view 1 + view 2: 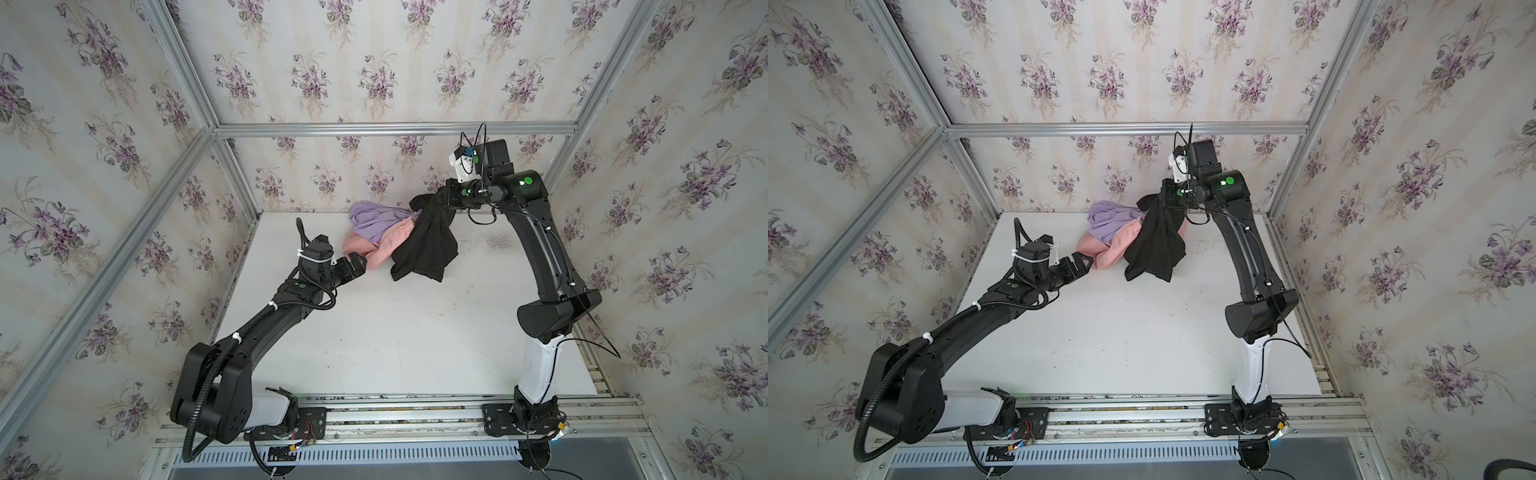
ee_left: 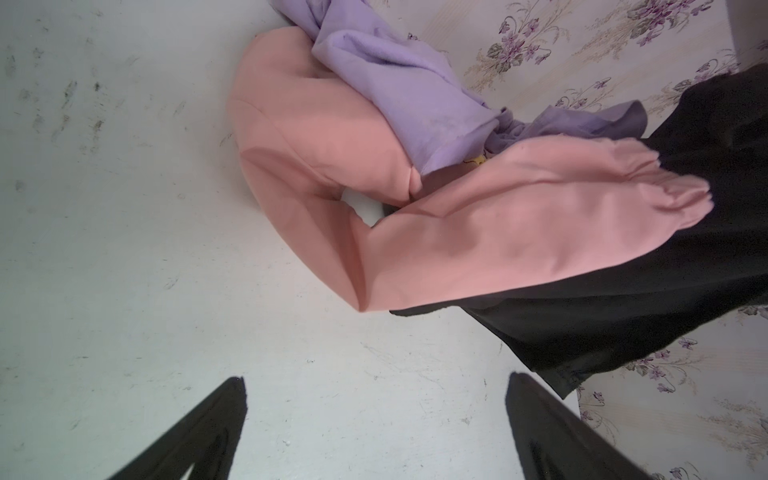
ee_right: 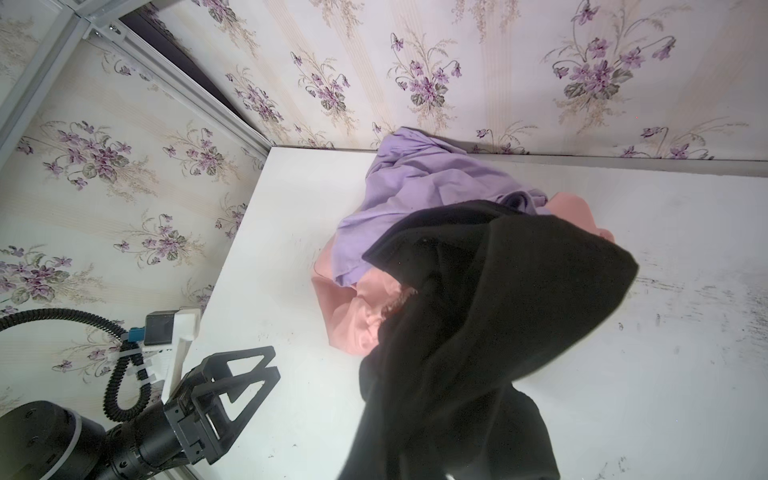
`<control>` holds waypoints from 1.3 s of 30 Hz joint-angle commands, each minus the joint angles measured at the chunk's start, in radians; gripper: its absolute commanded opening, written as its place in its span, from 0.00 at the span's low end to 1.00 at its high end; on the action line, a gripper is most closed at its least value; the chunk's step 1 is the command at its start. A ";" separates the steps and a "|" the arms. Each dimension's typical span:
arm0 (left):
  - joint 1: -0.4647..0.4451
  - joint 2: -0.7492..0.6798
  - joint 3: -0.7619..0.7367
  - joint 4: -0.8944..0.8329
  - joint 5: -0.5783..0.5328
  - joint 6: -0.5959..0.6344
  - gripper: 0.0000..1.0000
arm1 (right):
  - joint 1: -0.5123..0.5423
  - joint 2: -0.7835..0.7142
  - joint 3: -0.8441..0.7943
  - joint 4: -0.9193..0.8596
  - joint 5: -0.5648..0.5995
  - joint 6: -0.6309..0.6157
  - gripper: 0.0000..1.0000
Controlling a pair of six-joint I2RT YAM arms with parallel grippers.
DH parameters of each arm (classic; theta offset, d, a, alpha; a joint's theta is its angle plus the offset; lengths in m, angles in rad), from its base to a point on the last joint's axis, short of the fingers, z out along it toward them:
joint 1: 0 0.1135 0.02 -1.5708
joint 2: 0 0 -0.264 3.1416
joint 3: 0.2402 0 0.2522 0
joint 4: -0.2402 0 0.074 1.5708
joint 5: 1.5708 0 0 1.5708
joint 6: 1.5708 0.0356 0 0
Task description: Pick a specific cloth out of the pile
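Note:
The pile lies at the back of the white table: a lilac-purple garment (image 1: 374,222) (image 3: 415,187) on top of a salmon-pink one (image 1: 390,247) (image 2: 332,137). The cloth (image 1: 428,245) (image 1: 1156,245) (image 3: 498,311), plain black, hangs from my right gripper (image 1: 440,195) (image 1: 1158,198), which is shut on its upper end above the pile's right side. The cloth's lower part drapes over the pink garment and onto the table. It hides that gripper's fingers in the right wrist view. My left gripper (image 1: 359,264) (image 2: 374,378) stands open and empty just left of the pink garment, well above the table.
The table (image 1: 395,332) is walled by flowered wallpaper, and the back wall (image 1: 332,178) stands right behind the pile. Aluminium frame posts (image 1: 237,174) run along the left and right edges. A metal rail (image 1: 395,411) with both arm bases lines the front.

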 commanded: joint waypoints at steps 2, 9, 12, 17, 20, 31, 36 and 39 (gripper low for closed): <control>0.000 -0.006 -0.001 0.013 -0.006 0.004 1.00 | 0.000 -0.035 0.019 0.056 0.012 -0.020 0.00; 0.000 -0.012 -0.005 0.013 -0.004 0.003 1.00 | 0.000 -0.065 0.019 0.057 0.031 -0.036 0.00; 0.000 -0.016 -0.008 0.013 -0.003 0.001 1.00 | 0.001 -0.074 0.020 0.053 0.033 -0.041 0.00; 0.000 -0.028 -0.014 0.014 -0.002 0.004 1.00 | 0.001 -0.096 0.019 0.041 0.033 -0.058 0.00; -0.001 -0.035 -0.014 0.012 0.000 0.009 1.00 | 0.001 -0.113 0.019 0.033 0.033 -0.086 0.00; -0.001 -0.070 -0.007 0.013 0.017 0.031 1.00 | -0.012 -0.181 0.019 -0.010 0.067 -0.147 0.00; -0.002 -0.096 -0.008 0.010 0.020 0.040 1.00 | -0.013 -0.206 0.019 -0.037 0.037 -0.160 0.00; -0.002 -0.119 -0.007 0.005 0.021 0.050 1.00 | -0.012 -0.224 0.019 -0.051 0.025 -0.163 0.00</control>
